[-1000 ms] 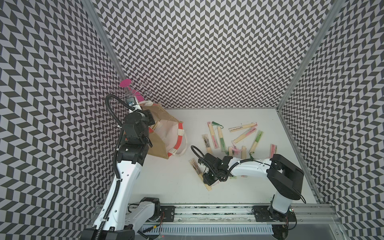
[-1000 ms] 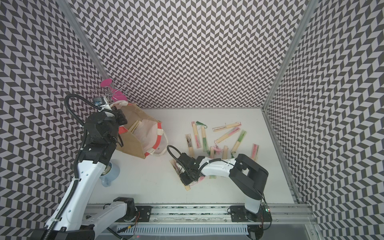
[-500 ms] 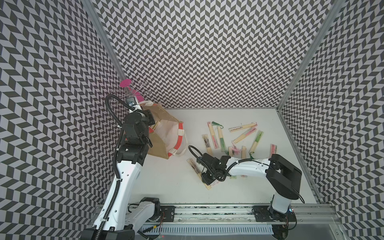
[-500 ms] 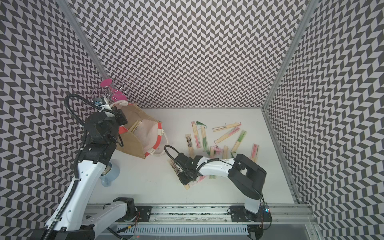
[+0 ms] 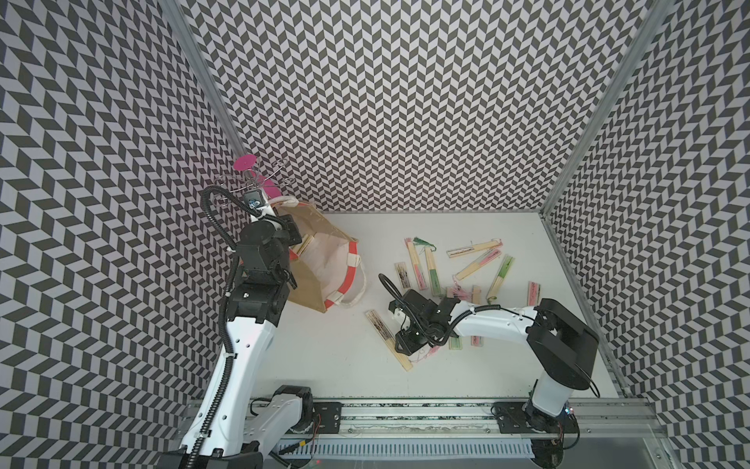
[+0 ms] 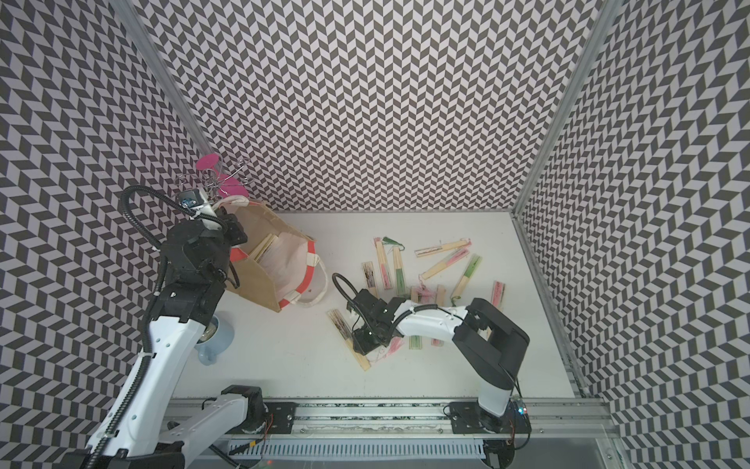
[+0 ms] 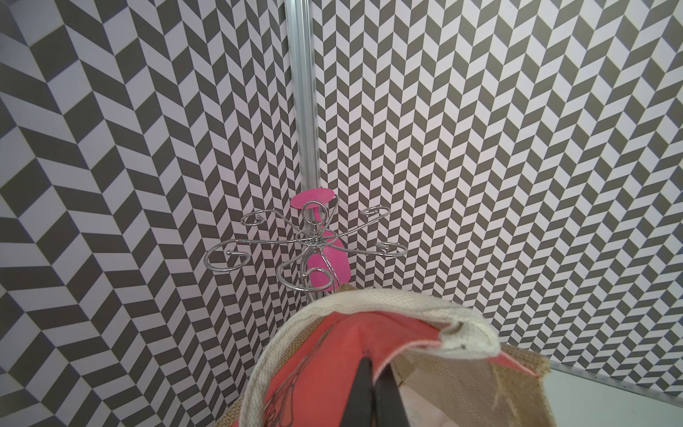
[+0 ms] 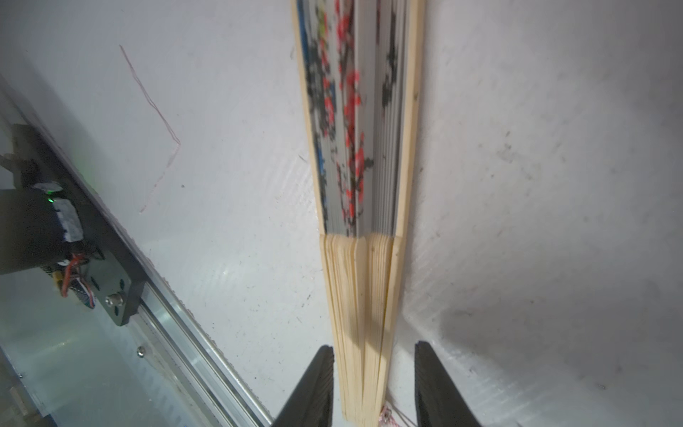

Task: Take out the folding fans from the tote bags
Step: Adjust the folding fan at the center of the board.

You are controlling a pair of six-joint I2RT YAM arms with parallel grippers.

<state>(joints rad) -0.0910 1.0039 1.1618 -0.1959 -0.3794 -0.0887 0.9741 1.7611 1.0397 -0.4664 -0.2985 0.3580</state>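
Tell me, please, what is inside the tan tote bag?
Inside the tote bag, a few closed folding fans lie against the white lining. The left arm covers part of the opening, so any fans there cannot be seen.

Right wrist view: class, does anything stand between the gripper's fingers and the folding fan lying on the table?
Nothing visible does. The folding fan lies on the table with its bamboo end between the fingers of the open right gripper. One finger sits close against it and the other stands apart.
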